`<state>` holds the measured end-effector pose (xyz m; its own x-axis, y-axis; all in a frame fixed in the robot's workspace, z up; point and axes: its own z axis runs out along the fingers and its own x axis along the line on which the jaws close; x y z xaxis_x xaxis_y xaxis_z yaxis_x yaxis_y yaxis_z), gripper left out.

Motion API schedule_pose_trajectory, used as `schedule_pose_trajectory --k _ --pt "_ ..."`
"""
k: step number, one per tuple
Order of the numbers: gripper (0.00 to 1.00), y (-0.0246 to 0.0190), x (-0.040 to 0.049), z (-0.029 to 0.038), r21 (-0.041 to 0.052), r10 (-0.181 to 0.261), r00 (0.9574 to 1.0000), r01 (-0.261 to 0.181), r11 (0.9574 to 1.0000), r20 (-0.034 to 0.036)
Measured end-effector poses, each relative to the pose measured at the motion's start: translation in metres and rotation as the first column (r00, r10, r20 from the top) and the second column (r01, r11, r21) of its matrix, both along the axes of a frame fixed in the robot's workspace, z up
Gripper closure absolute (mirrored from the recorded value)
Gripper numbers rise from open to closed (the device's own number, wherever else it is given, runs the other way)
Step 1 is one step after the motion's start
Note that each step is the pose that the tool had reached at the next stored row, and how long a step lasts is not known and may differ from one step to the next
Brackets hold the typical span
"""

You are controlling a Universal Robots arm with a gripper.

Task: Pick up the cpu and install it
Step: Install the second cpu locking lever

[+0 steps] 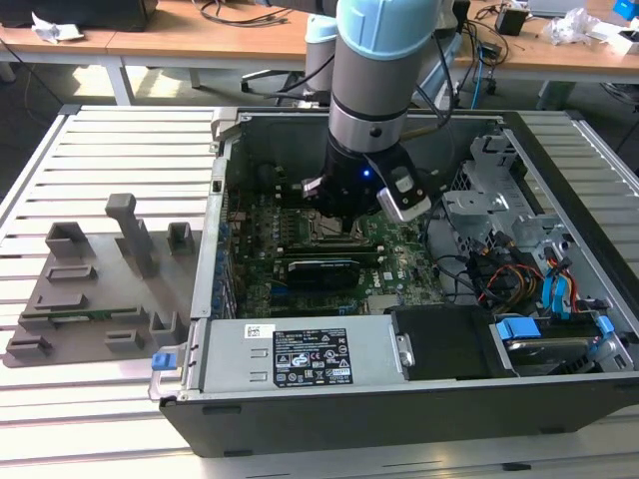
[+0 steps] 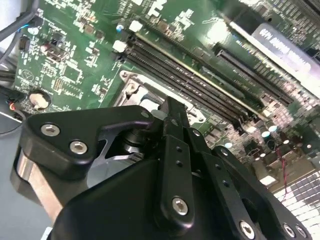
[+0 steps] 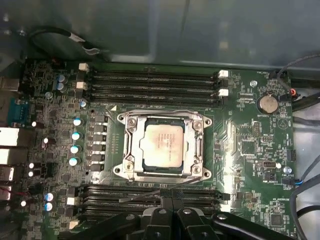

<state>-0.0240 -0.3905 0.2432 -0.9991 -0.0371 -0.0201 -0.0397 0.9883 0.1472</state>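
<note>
The cpu (image 3: pixel 162 146), a small square chip with a silvery-grey top, lies flat inside the metal-framed socket (image 3: pixel 127 150) in the middle of the green motherboard (image 3: pixel 245 150). In the first wrist view my gripper (image 3: pixel 172 199) hangs over the memory slots just beside the socket, its two black fingers pressed together with nothing between them. The second wrist view shows the same closed fingers (image 2: pixel 172 120) above the socket's edge. In the exterior view the arm reaches down into the open computer case (image 1: pixel 230 180), with the gripper (image 1: pixel 339 222) low over the board.
Memory slots (image 3: pixel 150 80) run along both sides of the socket. A long black expansion card (image 1: pixel 321 267) lies on the board beside the gripper. A silver power supply (image 1: pixel 300 354), a drive cage with cables (image 1: pixel 509 249) and a grey fixture (image 1: pixel 90 289) on the slatted table surround the work area.
</note>
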Motion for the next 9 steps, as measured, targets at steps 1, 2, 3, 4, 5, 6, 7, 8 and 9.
schedule_pose_trajectory --k 1,2,3,4,5,6,7,8,9 --pt "0.89 -0.0020 -0.0030 -0.0010 0.0093 0.000 1.0000 0.000 1.0000 -0.0001" --pt "0.89 -0.0026 -0.0047 -0.0012 0.0156 0.000 1.0000 0.000 0.9999 -0.0002" --pt "0.89 -0.0034 -0.0066 -0.0016 0.0233 0.000 1.0000 0.000 0.9997 -0.0001" --pt "0.89 -0.0044 -0.0091 -0.0023 0.0325 0.000 1.0000 0.000 0.9995 -0.0001" --pt "0.89 -0.0051 -0.0105 -0.0029 0.0371 0.000 1.0000 0.000 0.9993 -0.0001" --pt "0.89 -0.0061 -0.0124 -0.0039 0.0421 0.000 1.0000 0.000 0.9991 -0.0001" --pt "0.89 -0.0071 -0.0146 -0.0053 0.0454 0.000 1.0000 0.000 0.9990 0.0000" --pt "0.89 -0.0080 -0.0164 -0.0066 0.0468 0.000 1.0000 0.000 0.9989 0.0000" --pt "0.89 -0.0089 -0.0190 -0.0095 0.0484 0.000 1.0000 0.000 0.9988 0.0000"
